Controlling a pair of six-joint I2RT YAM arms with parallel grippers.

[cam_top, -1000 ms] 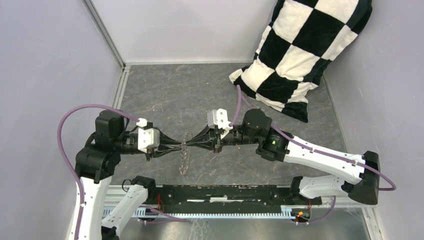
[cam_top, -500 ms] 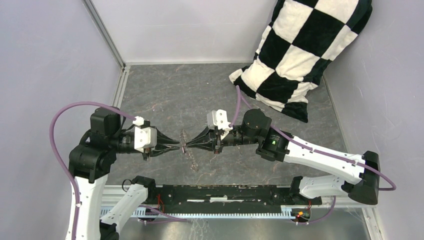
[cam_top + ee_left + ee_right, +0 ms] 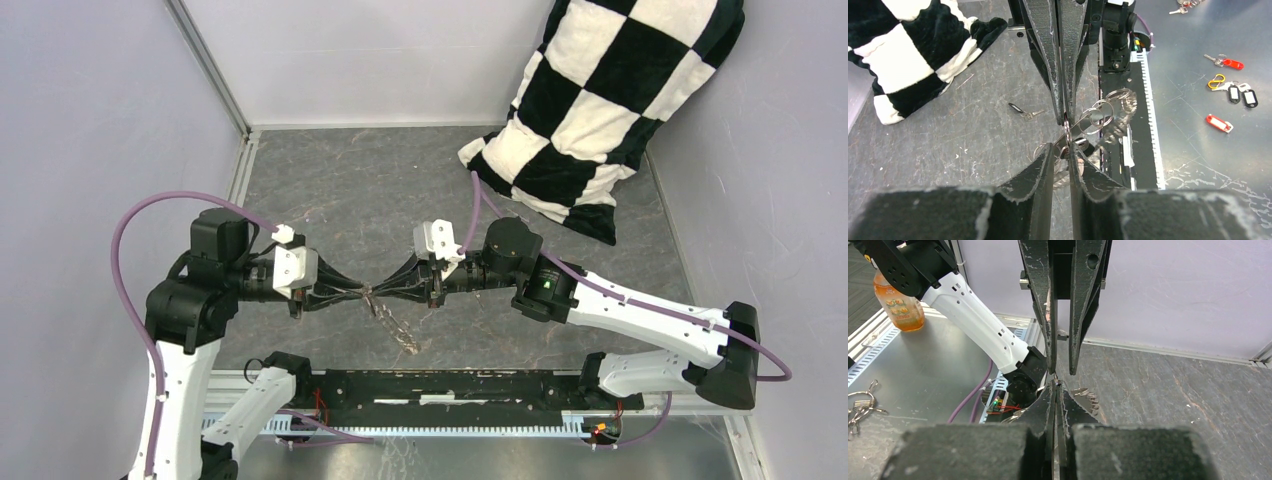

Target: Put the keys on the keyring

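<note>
Both grippers meet tip to tip above the middle of the table. My right gripper (image 3: 380, 291) (image 3: 1056, 385) is shut on the edge of the keyring (image 3: 398, 328), whose linked rings (image 3: 1098, 114) and blurred small keys (image 3: 1087, 396) hang toward the near edge. My left gripper (image 3: 360, 293) (image 3: 1064, 148) faces it with its jaws a narrow gap apart, holding nothing. A black-headed key (image 3: 1020, 110) lies loose on the table beyond the grippers.
A black-and-white checkered pillow (image 3: 600, 110) leans in the back right corner. Walls close the left, back and right sides. A black rail (image 3: 450, 385) runs along the near edge. Coloured key tags (image 3: 1230, 92) and an orange bottle (image 3: 898, 305) sit off the table.
My left gripper drew back to the left, then came forward again to meet the right gripper's tips. The keyring swung from hanging straight down to trailing toward the near right.
</note>
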